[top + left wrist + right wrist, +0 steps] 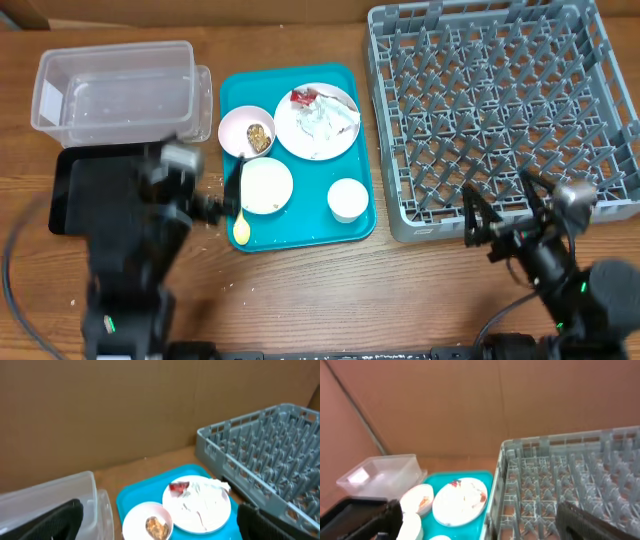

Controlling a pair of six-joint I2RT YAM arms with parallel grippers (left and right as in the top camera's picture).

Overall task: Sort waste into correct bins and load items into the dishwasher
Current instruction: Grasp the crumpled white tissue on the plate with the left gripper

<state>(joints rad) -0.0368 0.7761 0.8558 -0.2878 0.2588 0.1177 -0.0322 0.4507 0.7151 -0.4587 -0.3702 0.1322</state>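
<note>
On the teal tray, a white plate (317, 120) carries crumpled white paper with a red wrapper (305, 98). Beside it is a white bowl (246, 131) holding a brown food lump (258, 137). A second bowl (266, 185), a small cup (348, 198) and a yellow spoon (241, 228) lie nearer the front. The clear tub (115, 90) and the black tray (70, 190) are at the left, and the grey dish rack (500, 110) is at the right. My left gripper (222, 195) stands open at the teal tray's left edge. My right gripper (502, 205) is open at the rack's front rim.
The teal tray (232, 95) sits between the bins and the rack. A brown cardboard wall (150, 405) runs along the back of the table. Bare wood shows in front of the tray and the rack.
</note>
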